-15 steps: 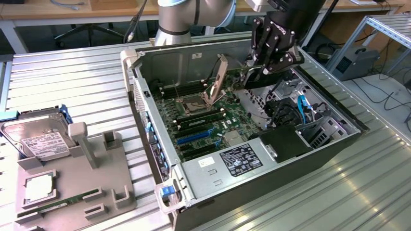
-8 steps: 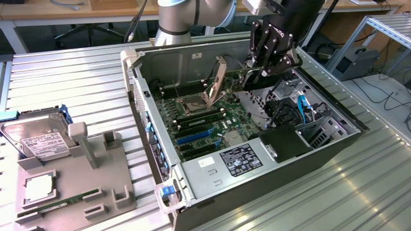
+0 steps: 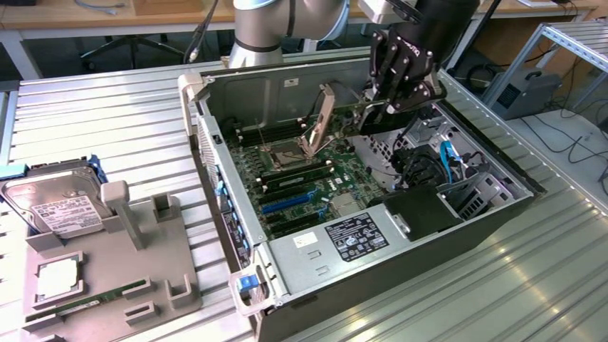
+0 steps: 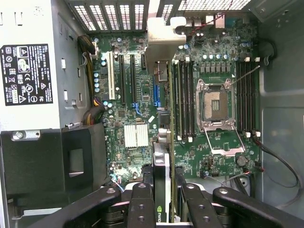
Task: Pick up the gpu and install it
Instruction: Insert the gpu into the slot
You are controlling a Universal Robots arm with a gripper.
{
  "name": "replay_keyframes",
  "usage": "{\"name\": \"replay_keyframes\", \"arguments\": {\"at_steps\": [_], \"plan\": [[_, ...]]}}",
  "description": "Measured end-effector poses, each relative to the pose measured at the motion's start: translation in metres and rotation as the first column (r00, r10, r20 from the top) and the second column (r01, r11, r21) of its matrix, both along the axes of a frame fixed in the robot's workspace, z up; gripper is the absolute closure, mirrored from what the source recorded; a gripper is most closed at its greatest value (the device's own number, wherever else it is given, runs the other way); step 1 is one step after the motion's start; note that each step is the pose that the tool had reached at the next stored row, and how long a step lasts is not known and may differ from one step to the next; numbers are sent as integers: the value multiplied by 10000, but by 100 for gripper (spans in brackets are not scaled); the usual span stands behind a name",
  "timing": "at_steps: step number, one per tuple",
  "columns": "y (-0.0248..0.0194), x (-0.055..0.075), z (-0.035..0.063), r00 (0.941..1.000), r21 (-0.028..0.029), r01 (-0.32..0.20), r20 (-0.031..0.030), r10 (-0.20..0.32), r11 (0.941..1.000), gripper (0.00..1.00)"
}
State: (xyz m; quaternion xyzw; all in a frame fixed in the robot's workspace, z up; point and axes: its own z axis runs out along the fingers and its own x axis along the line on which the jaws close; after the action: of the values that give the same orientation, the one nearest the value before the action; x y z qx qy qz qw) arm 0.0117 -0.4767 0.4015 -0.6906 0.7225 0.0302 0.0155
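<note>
My gripper (image 3: pixel 382 112) hangs over the open computer case (image 3: pixel 494 214), shut on the gpu (image 3: pixel 328 117). The card stands on edge, held up off the motherboard (image 3: pixel 328 178), with its silver bracket toward the case's rear wall. In the wrist view the gpu (image 4: pixel 161 161) shows edge-on between the two black fingers (image 4: pixel 141 204), and its bracket (image 4: pixel 164 35) reaches toward the vented rear panel. The card hovers over the board between the expansion slots (image 4: pixel 121 78) and the RAM slots (image 4: pixel 183 99), close to the blue slot (image 4: pixel 159 92).
An open CPU socket (image 4: pixel 216 102) with its lever raised lies beside the RAM slots. The labelled power supply (image 3: pixel 357 235) fills the case's near end, and cables (image 3: pixel 442 160) crowd the drive bay. At the exterior view's left, a grey fixture (image 3: pixel 142 285) holds a hard drive (image 3: pixel 57 206) and a RAM stick (image 3: pixel 85 303).
</note>
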Motion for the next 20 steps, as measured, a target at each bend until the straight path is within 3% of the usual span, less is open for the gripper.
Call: {"name": "replay_keyframes", "arguments": {"at_steps": [7,12,20], "plan": [[0,-5,-30,10000,-1,-1,0,1,10000,73],[2,-165,-34,10000,-1,0,4,0,10000,73],[4,-355,-95,9999,13,0,123,-1,10000,73]]}}
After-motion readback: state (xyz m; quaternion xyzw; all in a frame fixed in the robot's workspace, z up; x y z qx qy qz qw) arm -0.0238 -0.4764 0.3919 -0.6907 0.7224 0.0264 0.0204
